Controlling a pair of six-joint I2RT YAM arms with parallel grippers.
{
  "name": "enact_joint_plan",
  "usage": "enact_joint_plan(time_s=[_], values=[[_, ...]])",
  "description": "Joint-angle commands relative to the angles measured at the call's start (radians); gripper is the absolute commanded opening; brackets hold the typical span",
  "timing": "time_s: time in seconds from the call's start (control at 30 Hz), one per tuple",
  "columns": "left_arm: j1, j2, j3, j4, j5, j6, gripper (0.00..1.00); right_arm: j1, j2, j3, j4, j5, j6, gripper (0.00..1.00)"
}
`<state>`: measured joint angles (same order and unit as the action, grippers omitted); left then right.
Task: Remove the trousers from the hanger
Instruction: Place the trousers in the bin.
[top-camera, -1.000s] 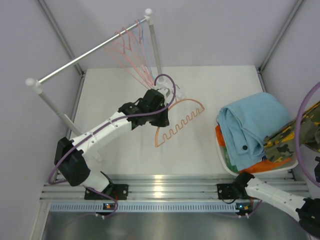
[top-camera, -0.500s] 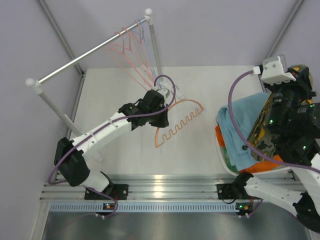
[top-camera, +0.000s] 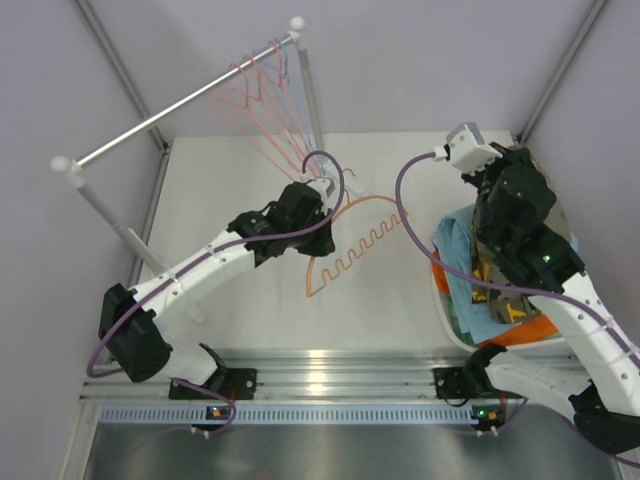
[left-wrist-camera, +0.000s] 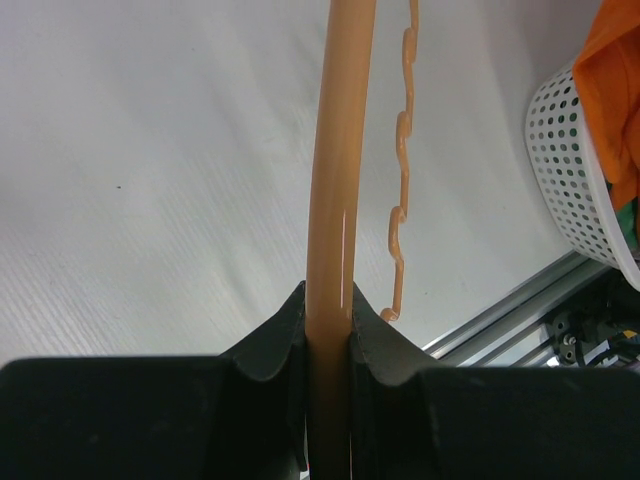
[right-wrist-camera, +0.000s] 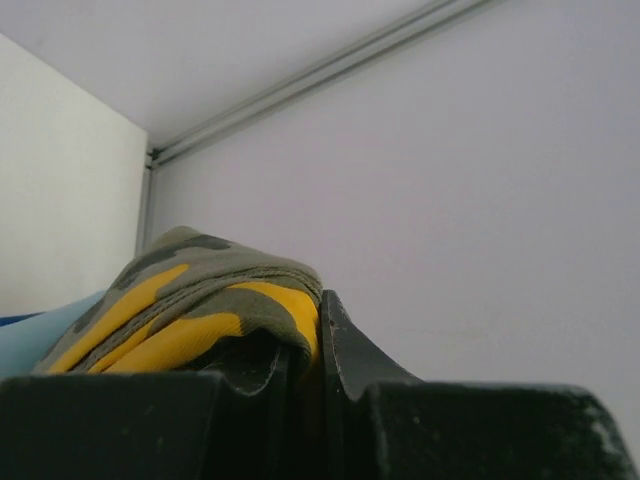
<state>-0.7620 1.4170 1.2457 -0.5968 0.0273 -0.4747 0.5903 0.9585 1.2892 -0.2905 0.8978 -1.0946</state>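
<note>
- Camouflage trousers (right-wrist-camera: 200, 300), olive with yellow: a fold is clamped between the right jaws, which are pressed together on the cloth; in the top view they (top-camera: 492, 272) hang under the right arm, over the basket
- Light blue trousers (top-camera: 455, 262): lying in the basket, on top of the pile at its left side, partly hidden by the right arm
- Orange trousers (top-camera: 535, 328): in the same basket, lower in the pile, showing at its near edge; an orange fold also spills over the rim in the left wrist view (left-wrist-camera: 620, 90)
- White perforated basket (top-camera: 441, 300): stands at the right side of the counter (top-camera: 400, 310)
- Orange plastic hanger (top-camera: 352, 250): bare of cloth, at mid-counter, well apart from the basket; the left jaws are clamped on its smooth bar (left-wrist-camera: 335, 200), its wavy bar running alongside
- Rack rail (top-camera: 180, 105): crosses the far left corner on two white posts, with several thin pink wire hangers (top-camera: 262, 95) hooked near its far end
</note>
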Motion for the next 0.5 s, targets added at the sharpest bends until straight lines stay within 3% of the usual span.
enact_joint_plan(time_s=[0.0,0.1,0.3,0.33,0.43,0.47], values=[[-0.002,-0.05,0.004,0.095,-0.007,0.019,0.0,-0.009,-0.04,0.068,-0.144,-0.103,0.182,0.0],[-0.002,-0.049,0.003,0.106,0.005,0.021,0.0,-0.01,-0.012,0.146,-0.365,-0.158,0.292,0.0],[-0.002,-0.046,-0.002,0.117,0.028,0.022,0.0,-0.009,0.046,0.211,-0.613,-0.209,0.49,0.0],[-0.002,-0.047,-0.002,0.117,0.028,0.022,0.0,-0.009,0.049,0.208,-0.634,-0.212,0.508,0.02],[-0.002,-0.05,-0.002,0.114,0.025,0.033,0.0,-0.009,0.048,0.217,-0.693,-0.247,0.585,0.27],[-0.002,-0.05,0.0,0.112,0.023,0.038,0.0,-0.009,0.046,0.232,-0.716,-0.281,0.631,0.31]])
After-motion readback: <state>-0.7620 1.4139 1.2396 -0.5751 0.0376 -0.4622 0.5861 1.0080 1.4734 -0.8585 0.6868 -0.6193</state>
